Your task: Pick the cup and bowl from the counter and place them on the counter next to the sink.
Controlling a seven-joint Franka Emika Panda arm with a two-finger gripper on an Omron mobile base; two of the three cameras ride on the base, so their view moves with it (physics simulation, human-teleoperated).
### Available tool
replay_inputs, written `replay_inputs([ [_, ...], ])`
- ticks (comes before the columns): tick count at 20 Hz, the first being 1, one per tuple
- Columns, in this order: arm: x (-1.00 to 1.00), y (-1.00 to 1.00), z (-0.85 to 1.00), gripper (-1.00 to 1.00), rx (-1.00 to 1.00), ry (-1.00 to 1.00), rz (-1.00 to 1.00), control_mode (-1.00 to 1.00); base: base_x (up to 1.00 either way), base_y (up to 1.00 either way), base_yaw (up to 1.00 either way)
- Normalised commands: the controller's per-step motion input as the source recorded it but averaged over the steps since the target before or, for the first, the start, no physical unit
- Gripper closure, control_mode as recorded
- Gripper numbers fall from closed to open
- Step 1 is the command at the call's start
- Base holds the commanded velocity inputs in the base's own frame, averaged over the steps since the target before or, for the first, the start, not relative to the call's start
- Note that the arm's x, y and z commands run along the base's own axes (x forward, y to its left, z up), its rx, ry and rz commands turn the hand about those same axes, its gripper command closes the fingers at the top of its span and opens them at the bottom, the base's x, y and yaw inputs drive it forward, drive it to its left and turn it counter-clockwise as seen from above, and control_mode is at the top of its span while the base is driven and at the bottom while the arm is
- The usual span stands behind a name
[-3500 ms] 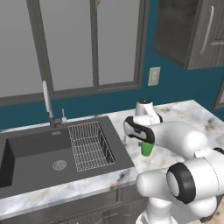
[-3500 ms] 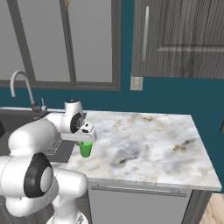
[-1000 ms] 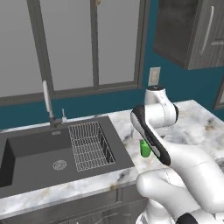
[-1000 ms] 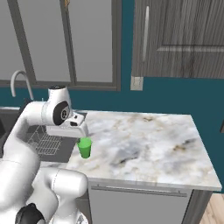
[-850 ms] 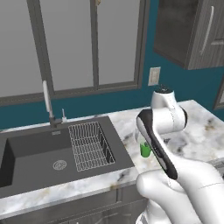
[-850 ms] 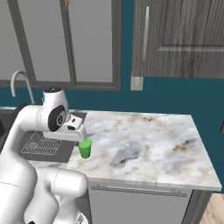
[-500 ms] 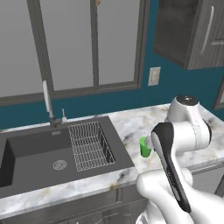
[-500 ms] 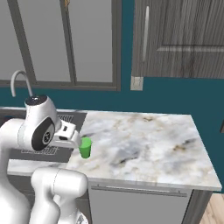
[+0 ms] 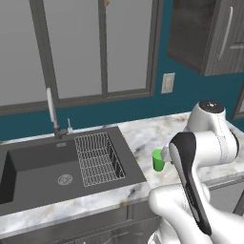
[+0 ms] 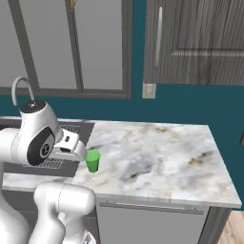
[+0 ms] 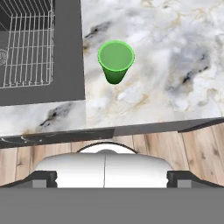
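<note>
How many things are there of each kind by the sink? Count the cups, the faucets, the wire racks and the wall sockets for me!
Green cup: 1
Faucet: 1
Wire rack: 1
Wall socket: 1
Total: 4

The counter (image 10: 157, 157) is white-grey marble with tan veins, running right from the sink (image 9: 43, 171) set into it. The cup (image 10: 92, 160) stands upright on it, just right of the sink's edge, toward the near side
</note>
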Motion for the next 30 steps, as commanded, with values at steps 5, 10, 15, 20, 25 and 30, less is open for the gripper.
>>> replay_inputs([
  [5, 0.00, 0.00, 0.00, -1.00, 0.00, 0.00, 0.00, 1.00, 0.00, 0.00, 0.00],
  [10, 0.00, 0.00, 0.00, -1.00, 0.00, 0.00, 0.00, 1.00, -0.67, -0.01, 0.00],
  [15, 0.00, 0.00, 0.00, -1.00, 0.00, 0.00, 0.00, 1.00, -1.00, -0.29, -0.12],
  [20, 0.00, 0.00, 0.00, -1.00, 0.00, 0.00, 0.00, 1.00, -0.49, -0.40, -0.58],
  [25, 0.00, 0.00, 0.00, -1.00, 0.00, 0.00, 0.00, 1.00, 0.00, -0.42, -0.79],
  [30, 0.00, 0.00, 0.00, -1.00, 0.00, 0.00, 0.00, 1.00, 0.00, -0.45, -0.80],
])
